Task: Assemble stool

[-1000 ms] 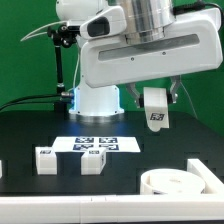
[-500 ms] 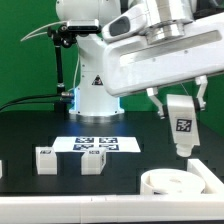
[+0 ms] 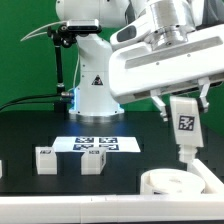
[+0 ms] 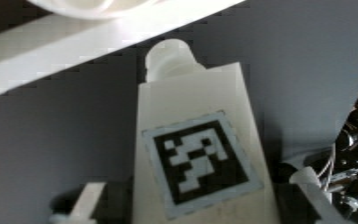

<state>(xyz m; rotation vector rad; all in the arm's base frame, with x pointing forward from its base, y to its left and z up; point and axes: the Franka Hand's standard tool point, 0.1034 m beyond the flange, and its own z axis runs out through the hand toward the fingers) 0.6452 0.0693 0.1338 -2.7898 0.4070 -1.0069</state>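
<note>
My gripper (image 3: 182, 100) is shut on a white stool leg (image 3: 184, 125) that bears a black-and-white tag. The leg hangs upright, its narrow peg end pointing down just above the round rimmed seat disc (image 3: 180, 182) at the front of the exterior view's right. In the wrist view the leg (image 4: 194, 140) fills the middle, between my fingers (image 4: 91, 200), with the seat's rim (image 4: 105, 8) beyond its tip. Two more tagged legs (image 3: 46, 158) (image 3: 92, 160) stand on the black table at the exterior view's left.
The marker board (image 3: 98, 143) lies flat behind the two loose legs. A white border rail (image 3: 100, 205) runs along the table's front edge, also seen in the wrist view (image 4: 87, 55). The robot's white base (image 3: 92, 90) stands at the back.
My gripper has carried the leg to the exterior view's right, from mid-table to just above the seat disc. The loose legs have not moved.
</note>
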